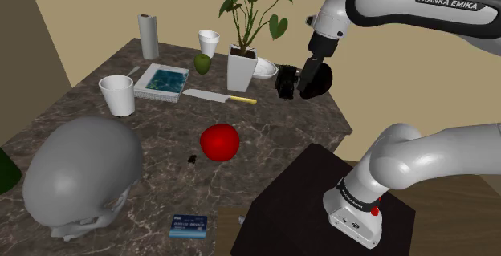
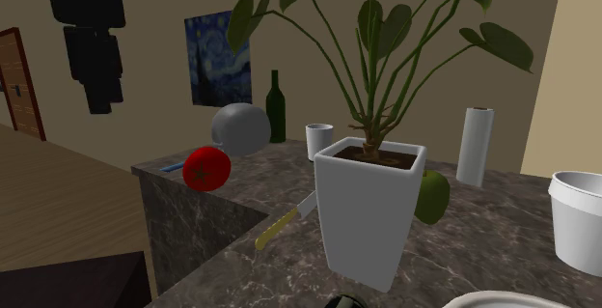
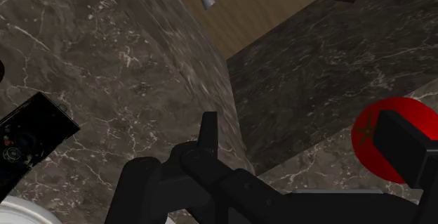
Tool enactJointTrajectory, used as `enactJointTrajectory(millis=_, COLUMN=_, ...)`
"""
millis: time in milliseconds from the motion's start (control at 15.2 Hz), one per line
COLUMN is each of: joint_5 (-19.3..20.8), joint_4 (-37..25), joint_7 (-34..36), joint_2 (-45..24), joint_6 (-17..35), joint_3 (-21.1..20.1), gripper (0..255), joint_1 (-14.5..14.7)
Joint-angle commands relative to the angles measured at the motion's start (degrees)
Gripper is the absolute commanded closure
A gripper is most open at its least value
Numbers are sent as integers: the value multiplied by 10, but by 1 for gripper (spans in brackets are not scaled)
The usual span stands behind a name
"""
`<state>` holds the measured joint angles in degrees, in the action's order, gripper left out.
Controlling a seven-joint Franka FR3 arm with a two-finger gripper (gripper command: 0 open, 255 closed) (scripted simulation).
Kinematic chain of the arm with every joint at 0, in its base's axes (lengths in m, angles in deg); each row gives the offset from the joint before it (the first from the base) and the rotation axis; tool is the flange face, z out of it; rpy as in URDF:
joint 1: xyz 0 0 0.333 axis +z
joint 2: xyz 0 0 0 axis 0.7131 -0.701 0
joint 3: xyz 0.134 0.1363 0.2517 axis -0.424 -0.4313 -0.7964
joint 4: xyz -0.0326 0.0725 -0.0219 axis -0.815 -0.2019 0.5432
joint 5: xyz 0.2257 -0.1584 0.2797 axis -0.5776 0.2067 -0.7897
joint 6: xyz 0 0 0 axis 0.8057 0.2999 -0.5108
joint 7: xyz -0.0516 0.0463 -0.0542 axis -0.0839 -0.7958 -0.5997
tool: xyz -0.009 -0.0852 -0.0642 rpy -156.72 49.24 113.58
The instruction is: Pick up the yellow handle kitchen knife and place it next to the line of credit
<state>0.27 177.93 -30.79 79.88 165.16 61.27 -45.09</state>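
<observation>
A desk topped with dark, white-veined marble is bordered on two sides by tan walls. In the second exterior view, a light wood-plank floor is seen beside the desk. A blue painting of a swirling night sky is hung on the far wall, and a brown panelled door is cut off at that view's left edge. The room is evenly and softly lit.

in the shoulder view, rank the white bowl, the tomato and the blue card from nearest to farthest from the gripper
1. White bowl: just left of the gripper in the shoulder view.
2. Tomato: in the middle of the table, lower left.
3. Blue card: by the near edge, farthest.
</observation>
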Motion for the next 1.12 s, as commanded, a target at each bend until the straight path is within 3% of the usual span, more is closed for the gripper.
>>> enactJointTrajectory(millis=0, joint_5=0, joint_4=0, joint_7=0, joint_2=0, joint_6=0, joint_3=0, gripper=0, joint_1=0)
enactJointTrajectory(millis=528, joint_5=20, joint_4=-40, joint_7=-92, joint_2=-169, joint_6=131, joint_3=14, gripper=0, joint_1=14)
enactJointTrajectory(millis=1056, joint_5=31, joint_4=-132, joint_7=-172, joint_2=-347, joint_6=224, joint_3=16, gripper=0, joint_1=27)
